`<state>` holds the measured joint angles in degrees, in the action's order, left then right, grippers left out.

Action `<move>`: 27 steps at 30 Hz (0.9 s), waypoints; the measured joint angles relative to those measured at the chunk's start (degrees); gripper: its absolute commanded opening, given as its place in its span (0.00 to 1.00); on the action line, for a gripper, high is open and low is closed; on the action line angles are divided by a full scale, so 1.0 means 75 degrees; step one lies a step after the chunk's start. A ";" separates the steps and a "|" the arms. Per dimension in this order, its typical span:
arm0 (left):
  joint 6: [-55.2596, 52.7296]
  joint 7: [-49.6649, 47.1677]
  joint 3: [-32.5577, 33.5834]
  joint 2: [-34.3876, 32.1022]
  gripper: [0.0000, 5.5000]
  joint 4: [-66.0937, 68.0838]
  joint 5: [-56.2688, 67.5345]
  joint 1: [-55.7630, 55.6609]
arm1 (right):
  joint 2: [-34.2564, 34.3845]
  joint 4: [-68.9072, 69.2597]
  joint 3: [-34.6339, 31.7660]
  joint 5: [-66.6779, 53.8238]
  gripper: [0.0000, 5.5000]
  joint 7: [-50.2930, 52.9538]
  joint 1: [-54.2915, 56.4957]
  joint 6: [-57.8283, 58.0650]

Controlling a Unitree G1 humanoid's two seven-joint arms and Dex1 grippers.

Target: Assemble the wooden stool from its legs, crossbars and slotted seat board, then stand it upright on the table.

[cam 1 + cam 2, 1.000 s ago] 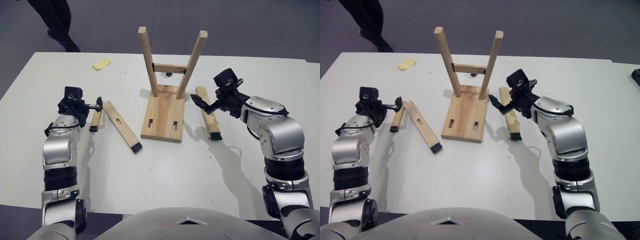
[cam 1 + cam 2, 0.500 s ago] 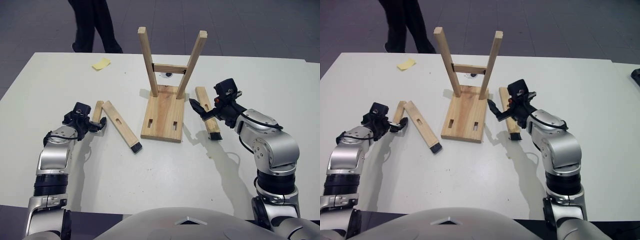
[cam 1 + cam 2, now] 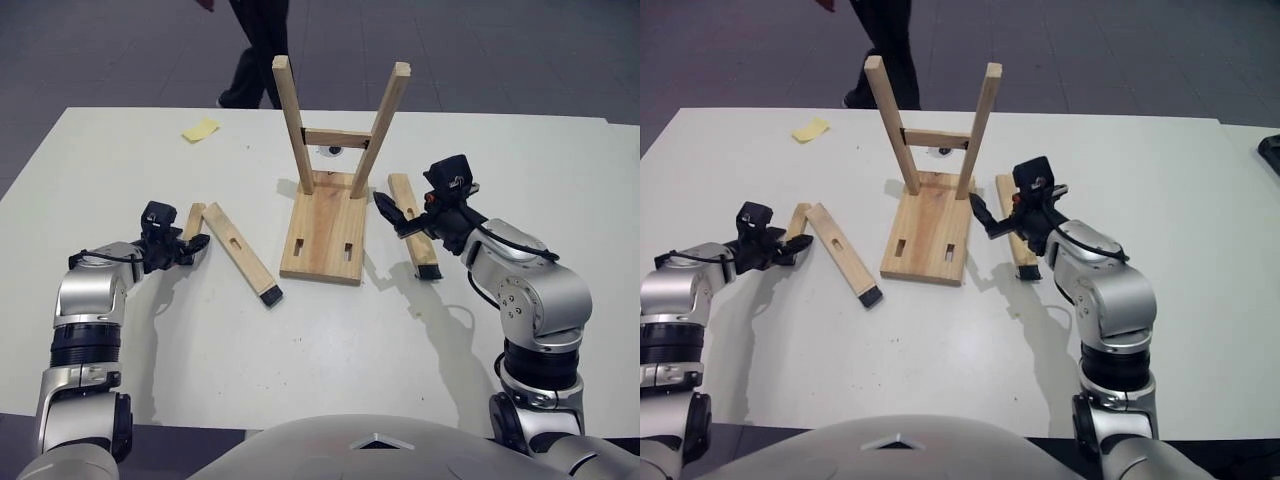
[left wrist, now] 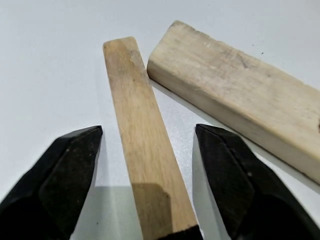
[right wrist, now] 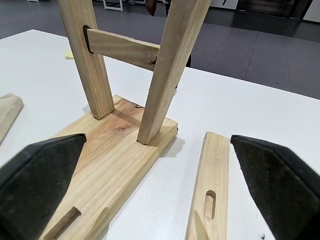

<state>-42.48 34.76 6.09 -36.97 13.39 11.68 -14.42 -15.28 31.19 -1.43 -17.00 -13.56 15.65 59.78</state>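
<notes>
The slotted seat board (image 3: 325,235) lies flat mid-table, with two legs (image 3: 292,120) standing in it, joined by a crossbar (image 3: 338,138). A loose slotted leg (image 3: 243,250) and a thin loose crossbar (image 3: 192,222) lie to its left. My left gripper (image 3: 190,245) is open, low at the thin crossbar's (image 4: 140,130) near end, one finger on each side. Another loose leg (image 3: 412,222) lies right of the board. My right gripper (image 3: 393,213) is open above the gap between seat board (image 5: 115,165) and that leg (image 5: 210,190), holding nothing.
A yellow note (image 3: 202,128) lies at the table's back left. A small dark round mark (image 3: 335,150) sits behind the standing legs. The white table (image 3: 300,350) has bare room in front of the parts.
My left gripper has dropped and pulled back to the thin crossbar's near end, its elbow swinging outward. The right arm has sunk a little, its gripper staying by the right loose leg.
</notes>
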 measured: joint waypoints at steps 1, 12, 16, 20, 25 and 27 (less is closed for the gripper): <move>-0.0057 0.0079 -0.0025 -0.0054 0.47 0.0052 0.0004 -0.0049 | 0.0068 0.0033 -0.0018 -0.0003 0.98 0.0057 -0.0002 -0.0003; -0.0119 0.0597 -0.0382 -0.0572 0.24 0.0858 0.0021 -0.0515 | 0.1041 0.0201 -0.0075 -0.0039 0.98 0.0747 -0.0003 -0.0344; 0.0036 0.0597 -0.0443 -0.0585 0.24 0.0989 -0.0003 -0.0538 | 0.1085 0.0164 -0.0101 -0.0029 0.98 0.0876 0.0008 -0.0466; 0.0398 0.0534 -0.0419 -0.0521 0.24 0.1167 -0.0005 -0.0517 | 0.1087 0.0050 -0.0134 -0.0035 0.98 0.0883 0.0023 -0.0544; 0.1317 -0.0213 0.0498 0.0034 0.24 0.1044 0.0277 -0.0151 | 0.1471 0.0028 -0.0556 -0.0557 0.98 0.0866 0.0029 -0.0558; 0.1479 -0.0477 0.0938 0.0431 0.24 0.0619 0.0617 -0.0111 | 0.1737 0.0042 -0.0856 -0.0956 0.98 0.0866 0.0027 -0.0549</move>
<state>-31.38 31.18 13.12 -33.73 18.03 16.31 -15.25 -2.25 31.50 -7.85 -24.17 -7.06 15.86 55.66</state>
